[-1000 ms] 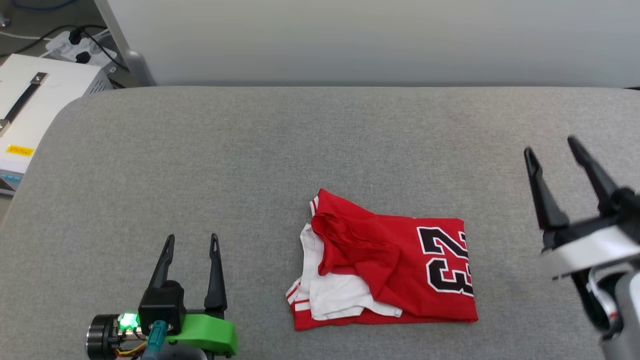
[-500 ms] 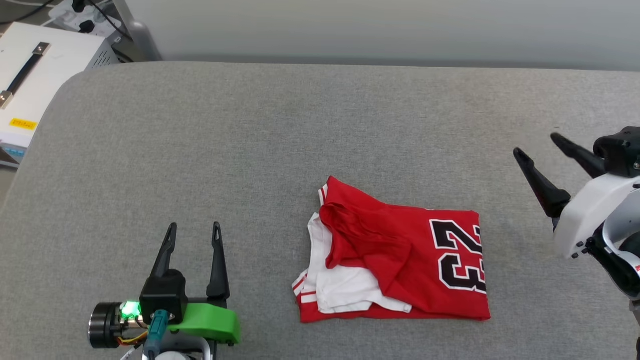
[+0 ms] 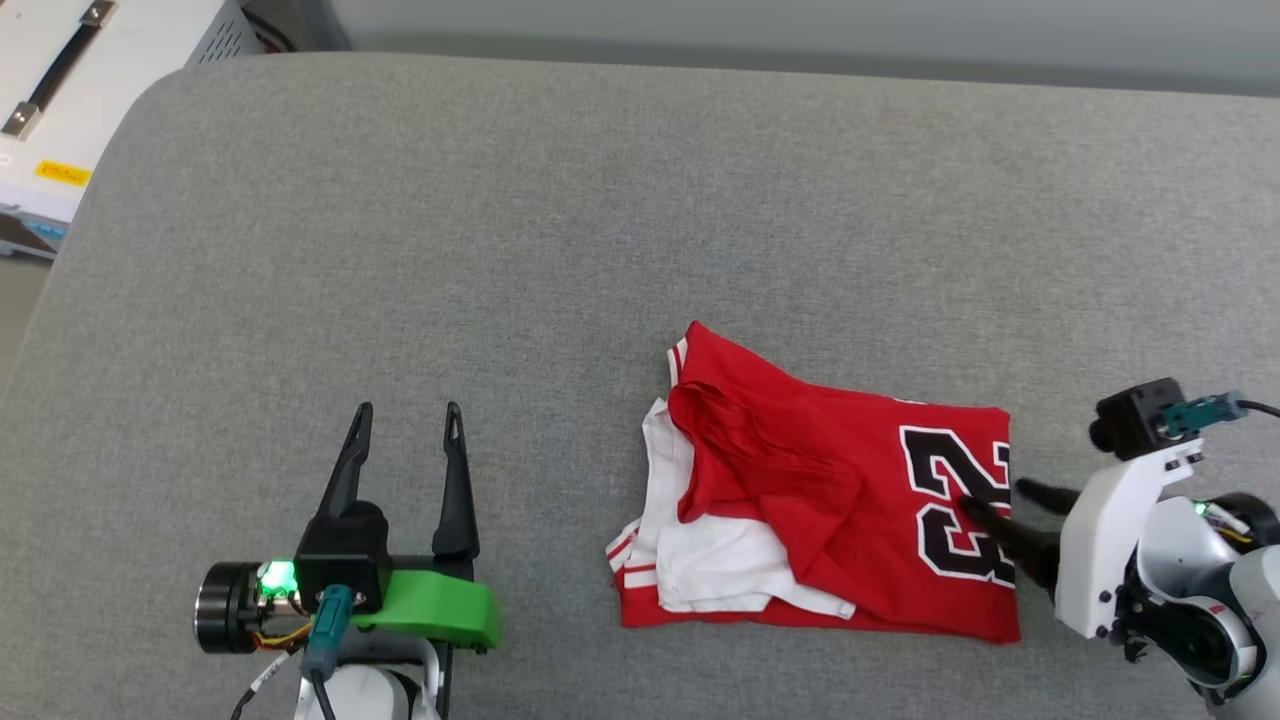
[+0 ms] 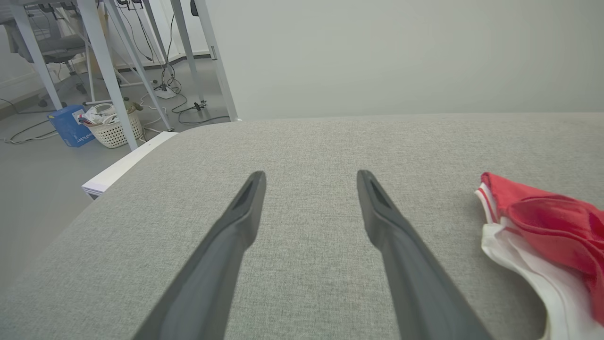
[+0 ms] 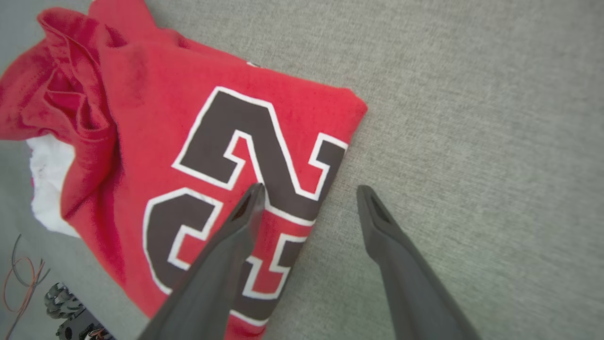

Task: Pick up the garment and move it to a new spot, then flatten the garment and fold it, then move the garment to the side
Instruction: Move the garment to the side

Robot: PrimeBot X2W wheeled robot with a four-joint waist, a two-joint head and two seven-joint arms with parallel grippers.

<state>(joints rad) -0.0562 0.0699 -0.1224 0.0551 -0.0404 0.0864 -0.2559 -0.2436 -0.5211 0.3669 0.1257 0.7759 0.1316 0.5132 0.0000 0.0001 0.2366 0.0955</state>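
**A:** Where is the garment (image 3: 800, 500)?

**B:** On the grey fabric-covered counter (image 3: 560, 220), right of its middle. It is folded into a rough rectangle with the "23" facing up. Red cloth is bunched at its left end, and a white sleeve pokes out there.

**A:** And the right tool (image 3: 993, 495)?

**B:** It is spread apart and empty, straddling the garment's right edge. One finger is over the lettering and the other over bare counter. I cannot tell whether either touches.

**A:** The left tool (image 3: 409, 410)?

**B:** Also parted, gripping nothing. It is well left of the garment, with bare counter between them.

**A:** What else is around?

**B:** A white case (image 3: 60, 90) with a black handle sits beyond the counter's far left corner. The left wrist view shows metal frame legs (image 4: 101, 66), a blue box (image 4: 71, 131), a white basket (image 4: 113, 130) and cables on the floor.
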